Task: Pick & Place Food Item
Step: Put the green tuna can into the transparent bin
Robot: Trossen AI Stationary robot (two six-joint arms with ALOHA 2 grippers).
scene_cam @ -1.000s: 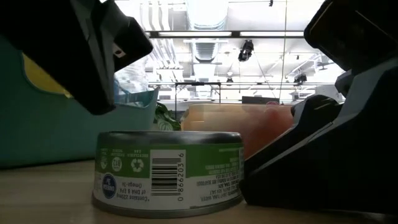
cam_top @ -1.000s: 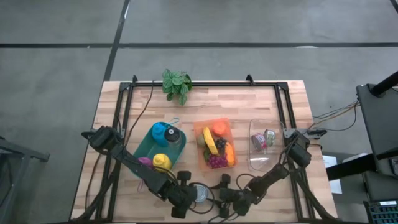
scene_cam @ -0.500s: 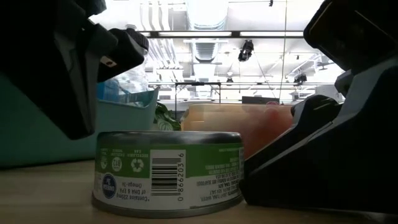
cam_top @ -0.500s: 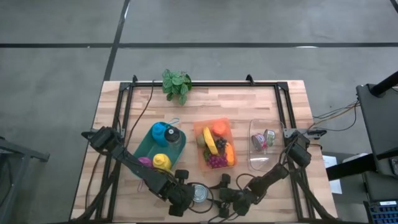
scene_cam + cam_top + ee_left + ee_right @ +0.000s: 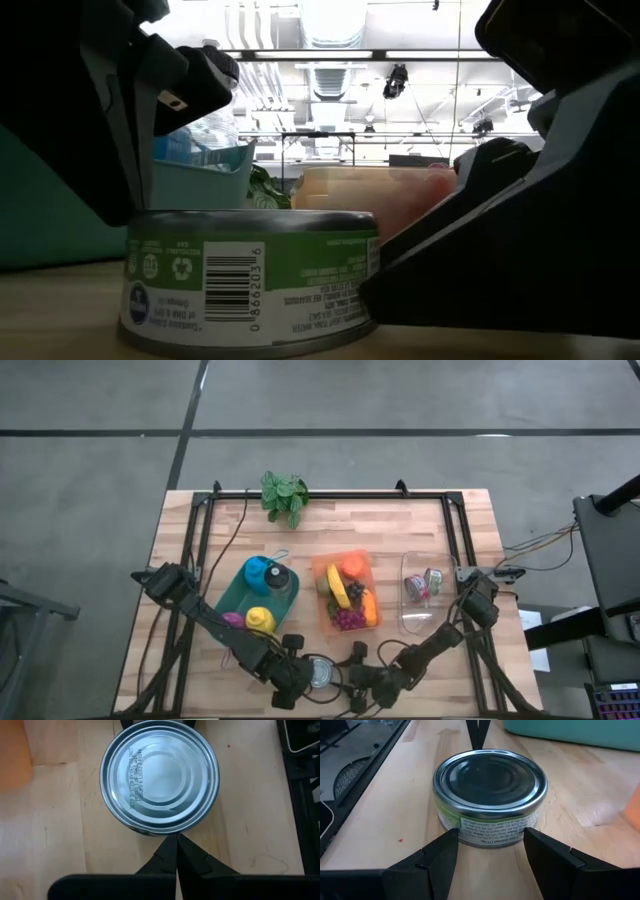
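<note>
A flat tin can (image 5: 322,672) with a green label (image 5: 250,290) stands upside down near the table's near edge, between both grippers. My right gripper (image 5: 490,840) is open and lies level at the can's right, one finger on either side of it. My left gripper (image 5: 176,840) is shut. It points down just to the left of the can, with its tips by the can's rim (image 5: 159,775). In the right wrist view those shut fingers (image 5: 477,735) show behind the can. My right gripper comes level from the table's right, and its two fingertips (image 5: 451,840) meet the can's side wall (image 5: 470,832) low down, one on each side, without closing on it. The can stays flat on the table. My left gripper is beside the rim; whether it touches, I cannot tell.
Farther back stand a teal tray (image 5: 235,595) with bottles and a yellow thing, an orange bin (image 5: 347,565) of fruit, and a clear container (image 5: 420,615) holding cans. A plant (image 5: 285,495) sits at the far edge. The table's near edge is close.
My left gripper has come down beside the can. My right gripper has moved toward the table's left, and the can has slid a little to the left along the table, staying flat.
</note>
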